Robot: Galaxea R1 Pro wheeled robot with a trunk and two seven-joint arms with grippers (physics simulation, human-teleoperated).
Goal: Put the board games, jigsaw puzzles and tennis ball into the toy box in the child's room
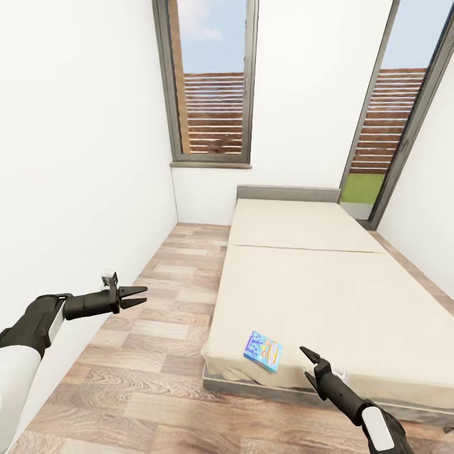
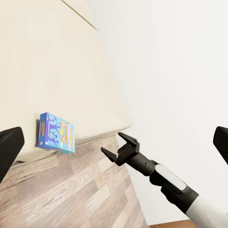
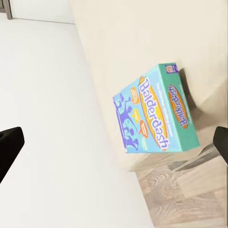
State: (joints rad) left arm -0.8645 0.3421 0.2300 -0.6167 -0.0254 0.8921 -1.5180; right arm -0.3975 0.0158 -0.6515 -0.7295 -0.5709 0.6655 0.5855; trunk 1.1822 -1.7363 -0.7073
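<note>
We stand in the child's room [image 1: 82, 126], with its white walls, a wood-plank floor [image 1: 164, 353] and two tall dark-framed windows [image 1: 211, 82] that look out on a slatted wooden fence. The bed [image 1: 328, 284] runs away from us towards the far wall, a beige mattress on a grey frame with a grey headboard at its far end.

One board game [image 1: 263, 351], a small blue box, lies flat on the mattress close to the near corner of the bed, just inside the edge. In the right wrist view the same box [image 3: 154, 111] shows its printed lid, blue and teal with white, purple-edged lettering on an orange oval reading Balderdash, lying on the beige surface near the corner with floor planks beyond it. In the left wrist view it [image 2: 56, 132] sits at the mattress edge above the floor.

Our left gripper [image 1: 135, 296] hangs over the floor between the wall and the bed, well apart from the box; its jaws stand wide open and hold nothing. Our right gripper [image 1: 309, 366] is at the near edge of the bed, just beside the box but not touching it, its jaws spread wide and empty. The left wrist view shows that gripper [image 2: 118, 147] open too.
</note>
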